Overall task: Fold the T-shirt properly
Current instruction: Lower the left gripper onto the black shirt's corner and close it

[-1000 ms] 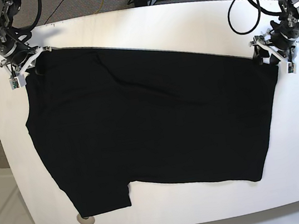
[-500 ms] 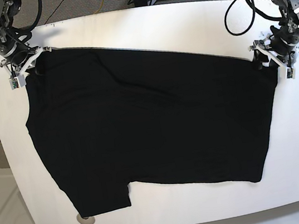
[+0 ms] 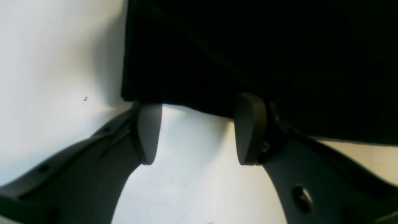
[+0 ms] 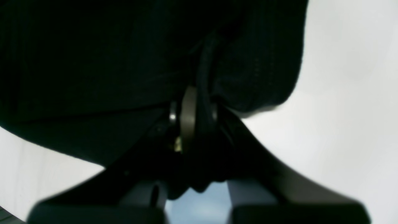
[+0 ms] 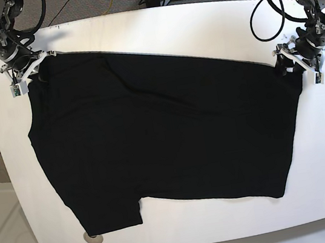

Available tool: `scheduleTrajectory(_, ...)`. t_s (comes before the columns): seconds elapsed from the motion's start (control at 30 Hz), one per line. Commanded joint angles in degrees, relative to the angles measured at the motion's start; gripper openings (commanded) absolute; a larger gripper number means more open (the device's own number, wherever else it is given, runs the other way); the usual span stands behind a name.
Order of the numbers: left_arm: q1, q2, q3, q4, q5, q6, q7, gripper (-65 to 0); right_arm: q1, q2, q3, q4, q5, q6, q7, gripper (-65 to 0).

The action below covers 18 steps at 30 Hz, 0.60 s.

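Two claws, one T-shirt [image 5: 165, 139], one white counter [image 5: 197, 24]. Item: the T-shirt, plain black, spread nearly flat across the counter, its far edge running between the two arms, one short sleeve lying toward the near edge; a few shallow creases toward the far corner by the right arm. Item: right claw [image 4: 199, 109], at the shirt's far corner on the base view's left, pads together and clamped on a bunched pinch of black cloth, most likely to pin that corner as an anchor for the fold. Item: left claw [image 3: 199, 130], at the opposite far corner, fingers [image 3: 248, 127] standing apart with bare counter between them and the hem just at their tips, nothing held; by its placing, lined up to take that corner so both ends can be carried over together.
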Motion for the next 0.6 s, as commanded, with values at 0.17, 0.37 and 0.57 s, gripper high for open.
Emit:
scheduleTrajectory(0.17, -0.29, -0.33, 0.48, -0.29, -0.22, 0.52, -3.44, -63.3, 0.03, 0.88, 0.25, 0.61, 0.13, 0.61, -0.31, -65.0)
scheduleTrajectory(0.37, 0.24, -0.53, -1.24, 0.30, -1.34, 0.84, -4.83, -65.0, -0.08, 0.87, 0.34, 0.67, 0.02, 0.97, -0.44, -65.0)
scheduleTrajectory(0.57, 0.85, -0.67, -3.68, 1.02, -1.88, 0.99, -4.07, -65.0, -0.13, 0.97, 0.37, 0.75, 0.12, 0.97, -0.23, -65.0)
